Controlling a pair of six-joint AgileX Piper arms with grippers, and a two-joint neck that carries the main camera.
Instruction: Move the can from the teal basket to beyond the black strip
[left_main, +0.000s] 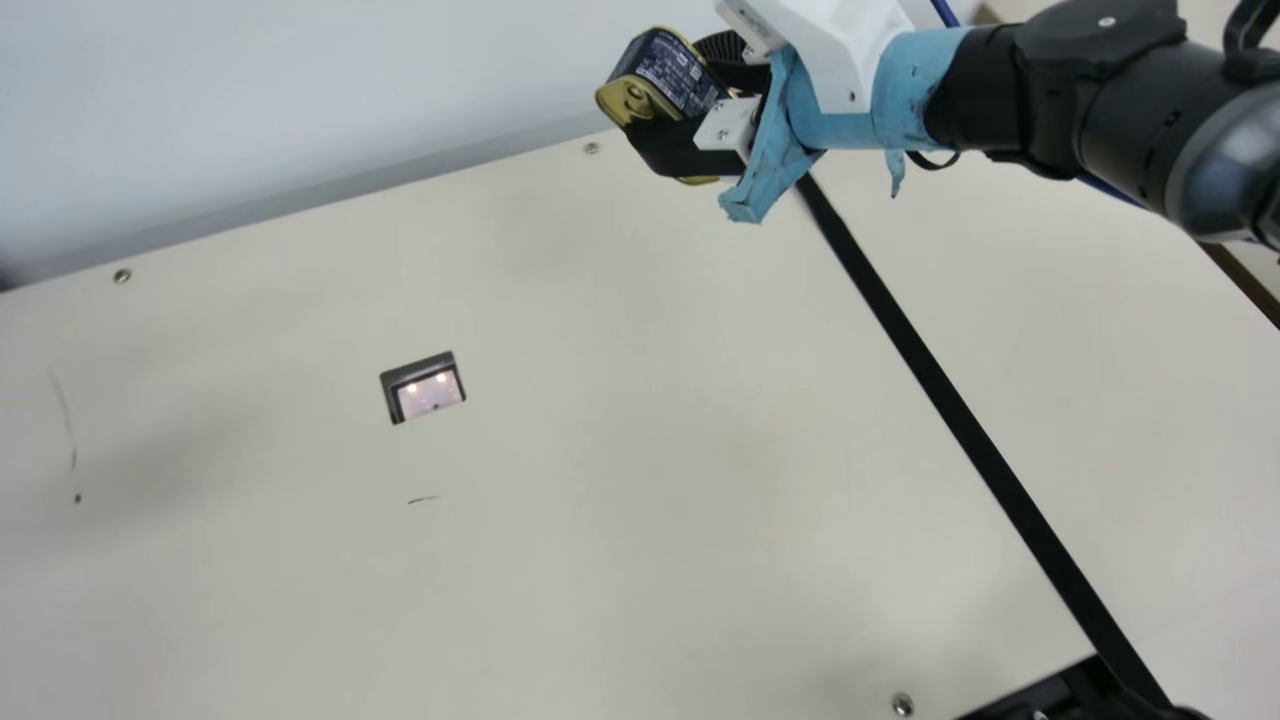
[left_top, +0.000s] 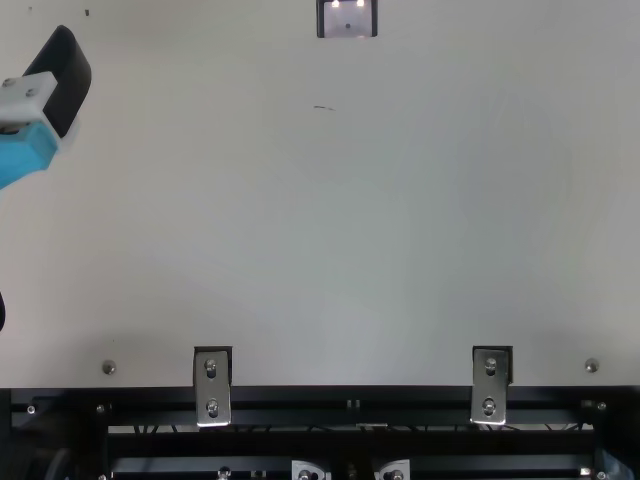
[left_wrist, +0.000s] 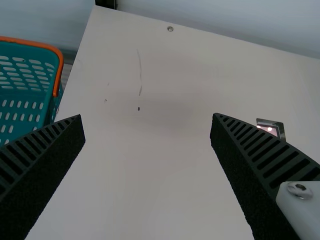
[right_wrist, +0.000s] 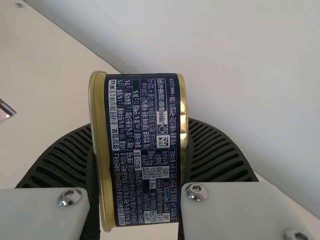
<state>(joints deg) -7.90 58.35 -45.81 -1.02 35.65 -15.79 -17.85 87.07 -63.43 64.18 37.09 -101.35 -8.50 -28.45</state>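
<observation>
My right gripper (left_main: 690, 125) is at the top of the main view, shut on the can (left_main: 668, 75), above the table's far edge near the far end of the black strip (left_main: 960, 420). In the right wrist view the dark blue can (right_wrist: 142, 150) with gold rims is clamped between the ribbed fingers of my right gripper (right_wrist: 140, 165). At the top view's left edge is my left gripper (left_top: 68, 80). In the left wrist view my left gripper (left_wrist: 147, 135) stands open, nothing between its fingers, with the teal basket (left_wrist: 22, 107) beyond one finger.
The cream table (left_main: 600, 450) has a small rectangular cutout (left_main: 423, 387) with a dark frame. A pale wall (left_main: 250, 100) rises behind its far edge. Metal brackets (left_top: 212, 387) and black rails run along the near edge in the top view.
</observation>
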